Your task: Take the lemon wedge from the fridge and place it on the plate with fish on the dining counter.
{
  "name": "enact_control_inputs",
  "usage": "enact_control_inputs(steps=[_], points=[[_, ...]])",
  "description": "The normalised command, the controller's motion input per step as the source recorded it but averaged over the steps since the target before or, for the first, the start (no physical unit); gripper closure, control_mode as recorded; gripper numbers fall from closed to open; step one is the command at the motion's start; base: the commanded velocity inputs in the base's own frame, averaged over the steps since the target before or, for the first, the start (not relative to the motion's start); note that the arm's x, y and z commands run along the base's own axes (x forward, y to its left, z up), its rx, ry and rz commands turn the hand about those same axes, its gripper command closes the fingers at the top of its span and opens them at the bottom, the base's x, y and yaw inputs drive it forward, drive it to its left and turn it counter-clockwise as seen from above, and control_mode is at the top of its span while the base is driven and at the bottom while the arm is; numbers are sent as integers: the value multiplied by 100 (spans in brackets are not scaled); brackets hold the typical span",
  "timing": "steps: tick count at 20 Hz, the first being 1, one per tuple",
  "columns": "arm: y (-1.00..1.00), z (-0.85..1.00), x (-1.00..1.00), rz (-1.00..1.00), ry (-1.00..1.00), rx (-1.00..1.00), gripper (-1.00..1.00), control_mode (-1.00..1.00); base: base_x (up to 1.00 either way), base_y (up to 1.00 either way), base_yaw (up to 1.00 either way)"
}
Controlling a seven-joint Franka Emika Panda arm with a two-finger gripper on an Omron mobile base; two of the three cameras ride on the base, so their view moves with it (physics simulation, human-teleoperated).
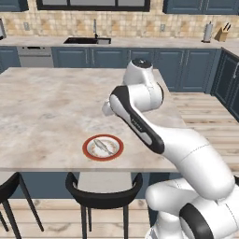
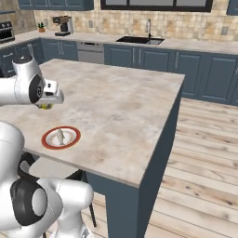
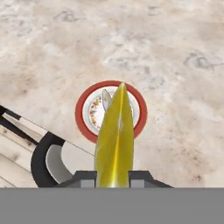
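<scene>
Jaws clamped on glossy yellow lemon wedge [image 3: 114, 140], above red-rimmed round plate [image 3: 81, 114], marbled beige dining counter [image 3: 175, 65].

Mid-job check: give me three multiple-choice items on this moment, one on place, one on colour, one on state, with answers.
1. Where is the plate?
A. on the dining counter, near its stool-side edge
B. in the sink
C. on the floor

2. What colour is the plate's rim?
A. blue
B. red
C. green

3. What is the end effector doing?
A. open, empty
B. shut on the fish
C. shut on the lemon wedge

Answers: 1 A, the plate sits just above a stool; 2 B, red ring around pale centre; 3 C, the hand view shows the yellow wedge between the fingertips, above the plate.
</scene>
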Motion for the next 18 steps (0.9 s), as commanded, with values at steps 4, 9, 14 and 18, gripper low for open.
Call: enact_control_inputs(steps=[4,9,14,18], points=[[53,-81,5,15,0,0,100,-100,0,0,0],[-7,-49,49,5,2,0,100,-100,0,0,0],[-34,-43,56,1,5,0,100,-100,0,0,0],[-25,-51,48,2,8,0,100,-100,0,0,0]])
